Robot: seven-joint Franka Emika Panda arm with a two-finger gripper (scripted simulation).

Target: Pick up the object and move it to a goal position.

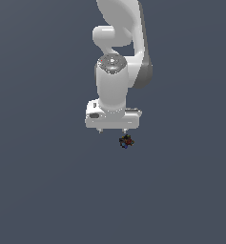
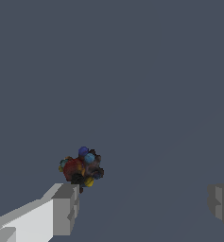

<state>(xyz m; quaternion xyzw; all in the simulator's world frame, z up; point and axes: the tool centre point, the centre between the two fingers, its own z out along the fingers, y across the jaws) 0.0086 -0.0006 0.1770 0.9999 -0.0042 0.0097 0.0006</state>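
The pincer point(image 2: 142, 205) stood wide open, holding nothing; the object point(image 2: 81, 167) lay off one finger's tip (not between), so recentring seemed wise before closing.

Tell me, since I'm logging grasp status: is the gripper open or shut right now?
Open. In the wrist view the gripper has its two fingers far apart, and the object sits by one fingertip, not clamped between them.
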